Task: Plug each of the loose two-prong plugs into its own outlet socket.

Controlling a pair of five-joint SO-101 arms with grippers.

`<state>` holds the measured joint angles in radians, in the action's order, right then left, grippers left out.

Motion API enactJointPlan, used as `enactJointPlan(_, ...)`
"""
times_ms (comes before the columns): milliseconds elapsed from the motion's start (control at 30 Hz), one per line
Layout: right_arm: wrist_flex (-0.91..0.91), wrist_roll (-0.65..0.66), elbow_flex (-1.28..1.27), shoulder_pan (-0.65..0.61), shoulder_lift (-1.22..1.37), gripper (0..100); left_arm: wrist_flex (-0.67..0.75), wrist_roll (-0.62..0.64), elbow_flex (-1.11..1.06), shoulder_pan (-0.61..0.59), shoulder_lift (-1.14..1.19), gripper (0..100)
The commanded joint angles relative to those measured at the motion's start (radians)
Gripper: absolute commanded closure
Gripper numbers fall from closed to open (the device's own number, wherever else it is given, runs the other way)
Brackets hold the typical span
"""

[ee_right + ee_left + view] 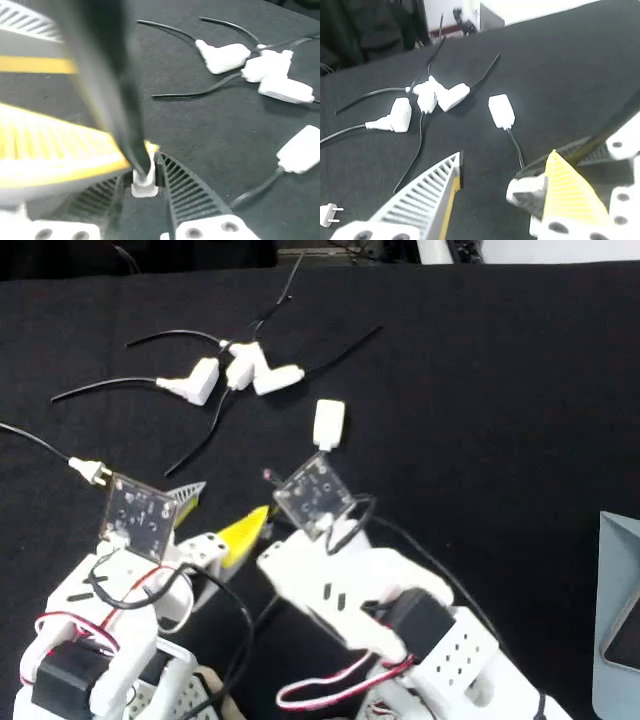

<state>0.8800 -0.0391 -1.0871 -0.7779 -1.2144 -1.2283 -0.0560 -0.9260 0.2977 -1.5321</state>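
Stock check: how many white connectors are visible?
At least 7 connectors: at least four clustered far back, one central, one pronged near the left gripper, one in the right gripper. More may be hidden.

No words, numbers or signs can be read here. The white plugs (240,370) and the black table (500,390) carry no print clear enough to make out.

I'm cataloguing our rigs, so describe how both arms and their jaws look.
The left arm and right arm are white plastic shells with black motor blocks and red, white and black wiring. Each wrist carries a square dark circuit board. The left's ribbed jaws are one grey, one yellow; the right's are dark.
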Motion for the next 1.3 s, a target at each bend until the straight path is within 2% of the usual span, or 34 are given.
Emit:
enactJointPlan(0,-0.021,0.003,0.016,0.117,-0.012,98.7,-0.002,-0.015,0.024,-0.051,0.021,73)
enactJointPlan(133,-0.031,0.003,0.058,0.281,-0.01,98.7,-0.005,-0.015,-0.033,-0.079,0.112,65)
enactJointPlan(300,-0.072,0.003,0.09,0.456,-0.01,98.7,0.048,-0.071,-0.048,-0.071,0.354,64)
enactJointPlan(433,-0.195,-0.005,0.051,0.571,-0.008,98.7,0.13,-0.129,-0.048,-0.007,0.557,65)
enactJointPlan(600,-0.316,-0.006,0.002,0.666,-0.015,98.7,0.261,-0.129,-0.048,0.099,0.747,65)
enactJointPlan(767,-0.368,-0.031,-0.018,0.697,-0.01,98.7,0.408,-0.118,-0.021,0.127,0.922,65)
enactJointPlan(900,-0.368,-0.061,-0.018,0.697,-0.01,98.7,0.531,0.008,0.094,0.061,1.082,68)
enactJointPlan(1000,-0.368,-0.063,-0.019,0.697,-0.01,98.7,0.585,0.044,0.197,0.03,1.2,68)
enactJointPlan(1267,-0.368,-0.063,-0.033,0.692,-0.01,98.7,0.736,0.158,0.446,0.031,1.494,68)
